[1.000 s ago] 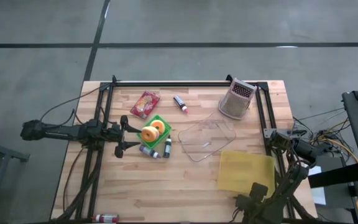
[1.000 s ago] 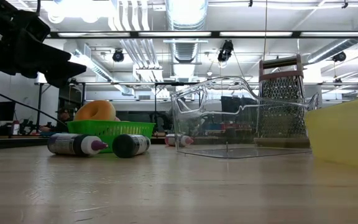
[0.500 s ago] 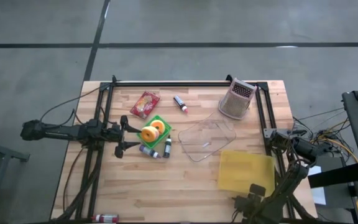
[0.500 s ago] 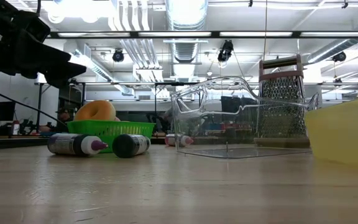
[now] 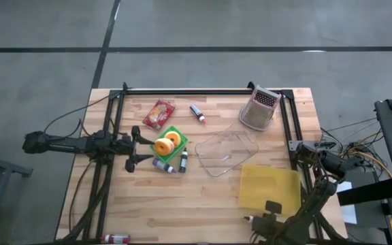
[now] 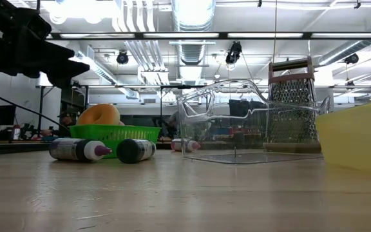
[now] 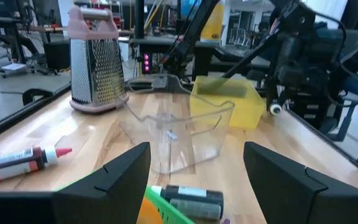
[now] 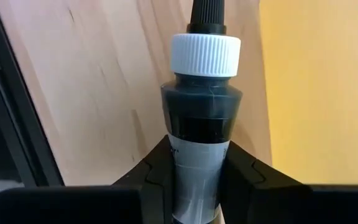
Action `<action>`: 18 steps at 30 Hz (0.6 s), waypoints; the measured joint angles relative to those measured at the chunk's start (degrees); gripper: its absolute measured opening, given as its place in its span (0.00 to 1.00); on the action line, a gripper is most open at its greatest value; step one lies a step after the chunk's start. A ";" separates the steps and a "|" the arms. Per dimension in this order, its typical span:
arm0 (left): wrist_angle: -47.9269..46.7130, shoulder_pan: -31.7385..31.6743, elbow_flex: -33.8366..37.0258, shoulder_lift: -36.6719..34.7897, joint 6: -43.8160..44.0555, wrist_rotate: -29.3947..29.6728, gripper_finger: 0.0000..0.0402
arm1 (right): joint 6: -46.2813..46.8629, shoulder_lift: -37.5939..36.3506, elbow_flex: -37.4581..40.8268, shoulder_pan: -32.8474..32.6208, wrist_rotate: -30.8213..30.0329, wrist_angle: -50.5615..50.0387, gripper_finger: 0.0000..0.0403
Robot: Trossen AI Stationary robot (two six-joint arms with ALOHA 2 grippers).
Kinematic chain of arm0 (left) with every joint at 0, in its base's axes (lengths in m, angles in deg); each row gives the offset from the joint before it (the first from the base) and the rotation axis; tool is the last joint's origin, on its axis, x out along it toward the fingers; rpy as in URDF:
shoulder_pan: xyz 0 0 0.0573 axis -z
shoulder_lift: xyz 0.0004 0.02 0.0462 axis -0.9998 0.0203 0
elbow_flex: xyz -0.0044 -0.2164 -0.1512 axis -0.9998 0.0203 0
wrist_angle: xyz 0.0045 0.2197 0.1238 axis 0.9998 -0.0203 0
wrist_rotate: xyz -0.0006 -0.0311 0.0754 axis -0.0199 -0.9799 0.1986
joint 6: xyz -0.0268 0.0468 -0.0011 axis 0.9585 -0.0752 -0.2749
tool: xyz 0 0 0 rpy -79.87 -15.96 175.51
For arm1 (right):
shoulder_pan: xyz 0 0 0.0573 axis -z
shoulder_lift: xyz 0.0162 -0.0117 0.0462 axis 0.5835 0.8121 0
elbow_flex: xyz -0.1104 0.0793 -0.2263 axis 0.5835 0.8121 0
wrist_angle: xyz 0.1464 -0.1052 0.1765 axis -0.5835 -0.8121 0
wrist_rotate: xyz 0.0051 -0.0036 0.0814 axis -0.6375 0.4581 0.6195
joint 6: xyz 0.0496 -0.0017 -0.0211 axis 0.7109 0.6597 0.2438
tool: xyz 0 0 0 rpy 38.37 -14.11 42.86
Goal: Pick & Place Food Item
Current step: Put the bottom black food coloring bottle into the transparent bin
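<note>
Right pincer [image 8: 199, 171] grips a dark, white-capped squeeze bottle [image 8: 202, 106] at the wooden tabletop's [image 5: 182, 197] near edge, beside the yellow container [image 5: 269, 185]. Left pincer [image 5: 136, 145] open, w/ nothing held, beside the green basket [image 5: 177, 151] of orange donuts [image 5: 163, 146].

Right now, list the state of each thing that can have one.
Right end effector: shut on black tube, capped.
Left end effector: open, empty, by the green basket.
Donuts: in the basket.
Clear tub: empty, upright.
Grater: upright.
Yellow tub: empty.
</note>
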 joint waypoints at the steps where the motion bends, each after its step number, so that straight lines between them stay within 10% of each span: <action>1: 0.54 0.00 0.00 0.00 0.00 0.00 0.65 | -0.51 0.00 -0.19 0.13 -1.23 0.03 0.18; 18: 7.26 0.02 0.01 0.18 -0.72 -0.47 0.65 | -20.94 -7.78 2.47 5.16 -42.93 3.16 0.18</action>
